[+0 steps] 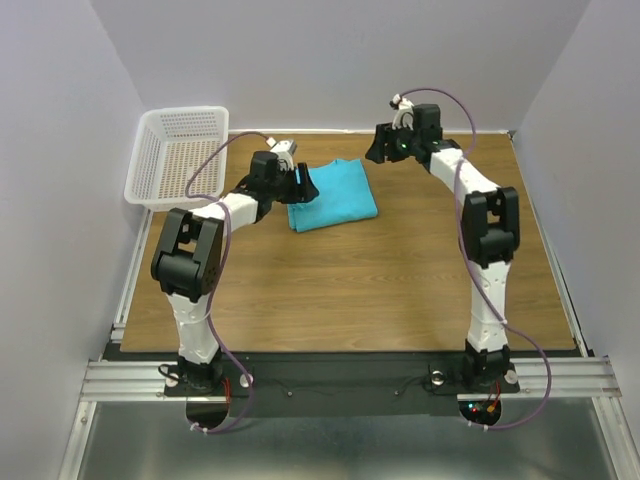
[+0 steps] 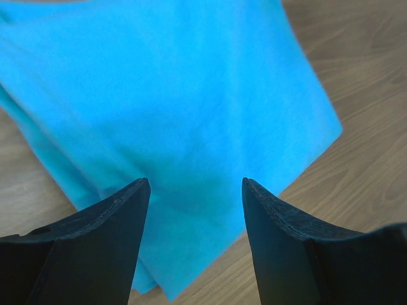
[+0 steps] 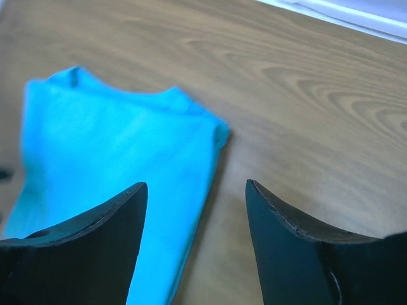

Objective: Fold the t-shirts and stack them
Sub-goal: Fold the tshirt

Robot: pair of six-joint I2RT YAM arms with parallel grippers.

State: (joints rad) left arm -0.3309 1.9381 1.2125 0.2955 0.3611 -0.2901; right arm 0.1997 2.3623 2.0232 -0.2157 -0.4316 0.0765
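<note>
at the far left-centre of the surface (image 1: 400,290), the t-shirt (image 1: 332,195) lies folded into a compact rectangle, plain turquoise with roughly even edges. left pincer (image 2: 194,184) hovers over it and right pincer (image 3: 196,185) is near its edge, both released and empty. cloth judged light, soft and limp; best pinched at a folded edge through all layers.

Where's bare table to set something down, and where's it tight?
Bare table spans the near half, between the folded shirt and the near edge, and the right side past the shirt. Tight at far left: the left gripper hangs over the shirt's edge, basket beside it.
</note>
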